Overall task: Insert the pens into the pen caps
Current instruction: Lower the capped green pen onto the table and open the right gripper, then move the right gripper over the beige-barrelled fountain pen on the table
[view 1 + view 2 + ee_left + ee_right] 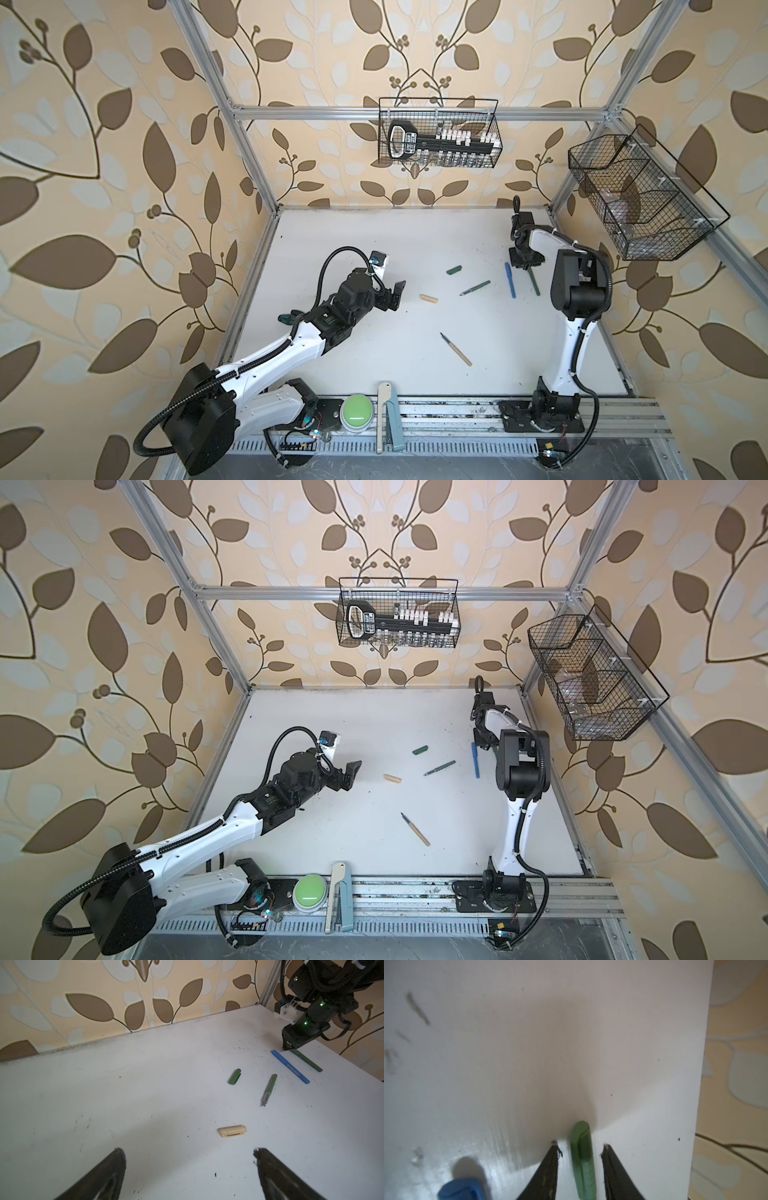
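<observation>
My right gripper (579,1145) stands open over a capped dark green pen (582,1159) lying on the table, one jaw on each side with a gap to both. A capped blue pen (510,279) lies just left of it. Toward the middle lie a loose green cap (454,270), an uncapped green pen (476,287), a tan cap (232,1131) and, nearer the front, an uncapped tan pen (457,350). My left gripper (189,1155) is wide open and empty above the table, just short of the tan cap.
The white table (374,232) ends close to the right of the right gripper (525,266). A wire basket (438,133) hangs on the back wall and another (640,195) on the right wall. A green button (358,411) sits at the front rail.
</observation>
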`<state>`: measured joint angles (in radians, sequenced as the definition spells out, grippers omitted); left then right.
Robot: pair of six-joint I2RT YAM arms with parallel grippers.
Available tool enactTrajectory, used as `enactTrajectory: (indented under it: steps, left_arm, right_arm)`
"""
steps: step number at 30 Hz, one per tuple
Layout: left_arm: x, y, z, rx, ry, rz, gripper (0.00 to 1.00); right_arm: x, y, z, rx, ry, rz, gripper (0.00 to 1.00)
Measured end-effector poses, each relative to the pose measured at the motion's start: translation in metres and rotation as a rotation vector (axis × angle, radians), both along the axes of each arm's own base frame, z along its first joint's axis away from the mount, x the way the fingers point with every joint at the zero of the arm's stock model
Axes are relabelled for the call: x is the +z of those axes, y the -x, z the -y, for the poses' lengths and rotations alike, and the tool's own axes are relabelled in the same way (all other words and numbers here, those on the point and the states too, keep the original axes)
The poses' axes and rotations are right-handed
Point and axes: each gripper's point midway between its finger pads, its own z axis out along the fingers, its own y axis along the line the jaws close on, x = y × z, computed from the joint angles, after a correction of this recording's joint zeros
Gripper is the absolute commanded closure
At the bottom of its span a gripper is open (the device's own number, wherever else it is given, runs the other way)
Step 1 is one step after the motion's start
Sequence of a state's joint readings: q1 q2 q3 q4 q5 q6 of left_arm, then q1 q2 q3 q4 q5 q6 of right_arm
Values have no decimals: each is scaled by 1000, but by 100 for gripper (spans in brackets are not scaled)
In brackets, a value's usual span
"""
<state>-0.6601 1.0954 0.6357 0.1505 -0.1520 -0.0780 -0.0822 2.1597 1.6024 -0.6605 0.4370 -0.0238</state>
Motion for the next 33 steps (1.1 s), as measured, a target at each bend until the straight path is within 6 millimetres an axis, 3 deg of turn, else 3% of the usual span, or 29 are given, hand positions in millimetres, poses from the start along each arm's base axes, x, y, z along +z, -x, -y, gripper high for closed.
enactTrajectory:
  steps: [4, 7, 11, 15, 17, 22, 29, 33]
  left_arm:
    - [0, -1, -2, 10, -5, 3, 1]
    - [0, -1, -2, 12, -6, 3, 1]
    - [-2, -2, -2, 15, -11, -1, 1]
    - [-2, -5, -8, 49, -20, 8, 1]
    - [-1, -7, -18, 101, -26, 24, 1]
    - [8, 1, -53, 239, -1, 93, 1]
    - [38, -3, -71, 330, 42, 112, 1]
    - [43, 1, -76, 348, 71, 103, 1]
  right_arm:
    - [4, -6, -4, 6, -10, 30, 53]
    - [19, -9, -13, 25, -31, 88, 52]
    - [64, -9, -39, 73, -69, 225, 51]
    - [113, 0, -82, 155, -152, 396, 51]
    - [130, 14, -112, 217, -213, 477, 50]
    - [146, 65, -194, 409, -416, 570, 47]
    - [141, 120, -256, 561, -647, 541, 46]
    - [140, 166, -303, 701, -753, 515, 44]
